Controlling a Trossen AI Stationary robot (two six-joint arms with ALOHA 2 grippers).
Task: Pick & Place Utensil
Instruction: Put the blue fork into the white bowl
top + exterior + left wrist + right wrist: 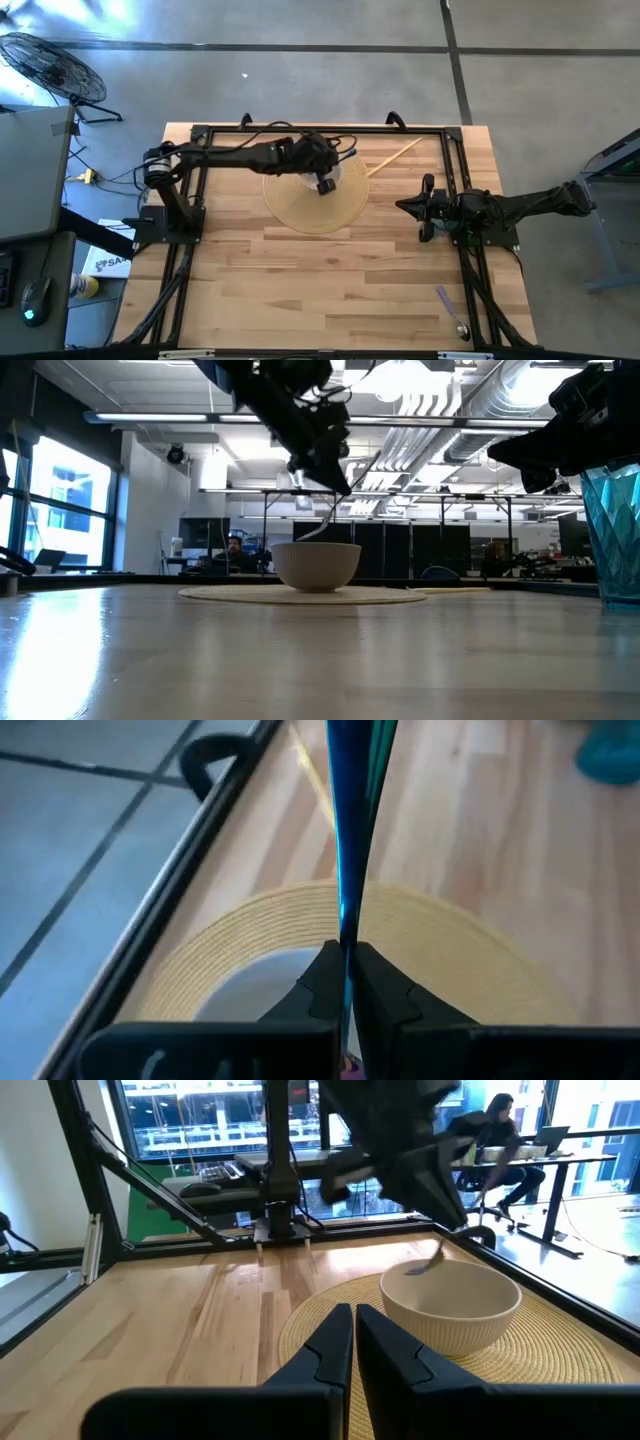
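Note:
A white bowl stands on a round woven placemat at the table's far middle. It also shows in the right wrist view. My left gripper hovers just above the bowl, shut on a thin utensil with a shiny blue-green handle. The utensil's lower end dips into the bowl. My right gripper waits shut and empty to the right of the placemat, pointing at the bowl. My left gripper pinches the utensil's thin handle between its two fingertips. The fingers come from above, slanting down over the bowl. The utensil runs on past the fingertips and hangs slanted, with its lower end inside the bowl's rim. Whether that end touches the bowl cannot be told.
A wooden chopstick lies beyond the placemat's right side. A purple-handled spoon lies near the table's front right corner. A blue glass stands at the right. A black frame rims the table. People sit at desks in the room behind.

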